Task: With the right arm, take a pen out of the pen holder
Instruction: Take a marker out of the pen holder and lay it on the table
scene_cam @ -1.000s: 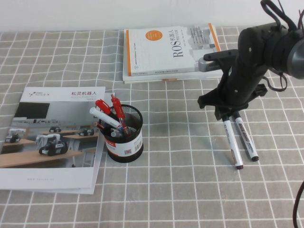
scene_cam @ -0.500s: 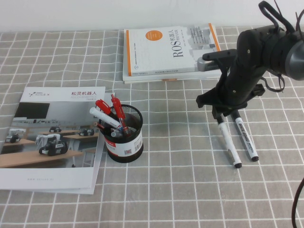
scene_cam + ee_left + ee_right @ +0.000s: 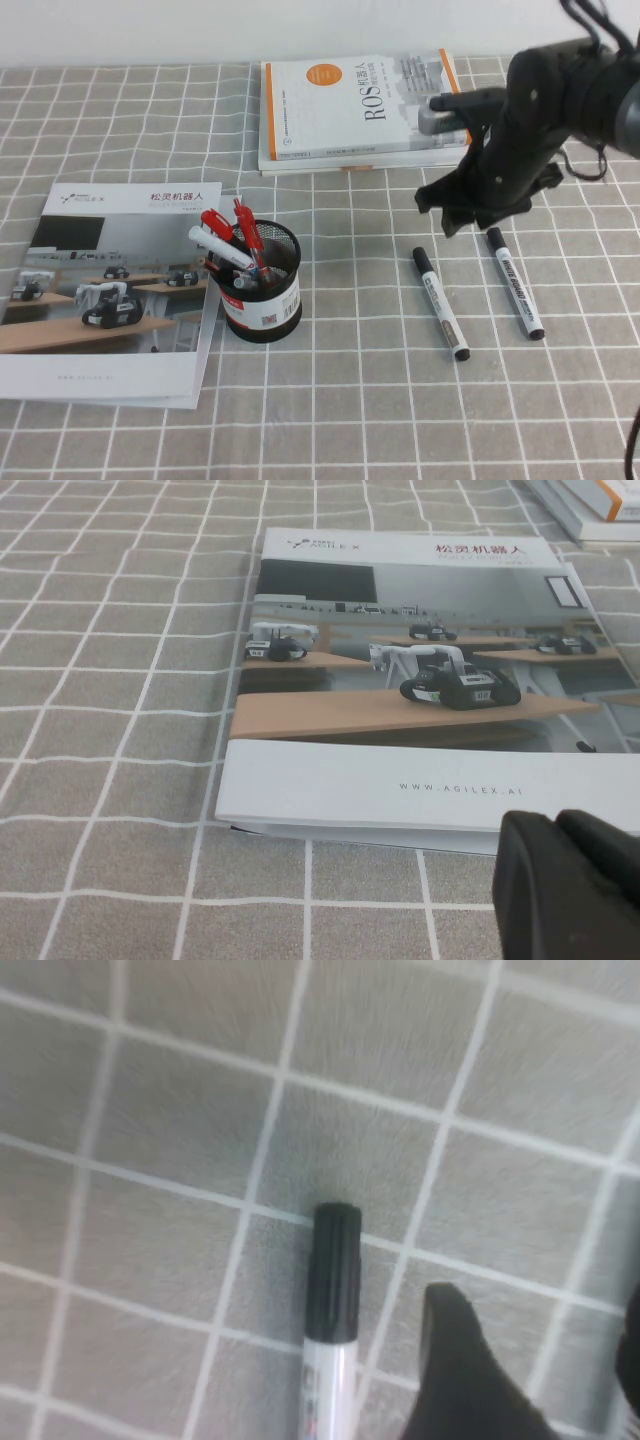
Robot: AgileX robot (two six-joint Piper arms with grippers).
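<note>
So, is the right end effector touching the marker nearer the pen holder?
Apart. In the high view the right end effector hangs beyond the marker, with bare cloth between them. The left end effector sits by the booklet.

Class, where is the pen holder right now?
High view, left of centre, the pen holder beside the brochure. Right gripper hovers by two markers farther right; left gripper near the brochure.

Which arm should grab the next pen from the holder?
Right. The right gripper hangs empty by two markers, well to the right of the pen holder; the left gripper sits low by the brochure.
</note>
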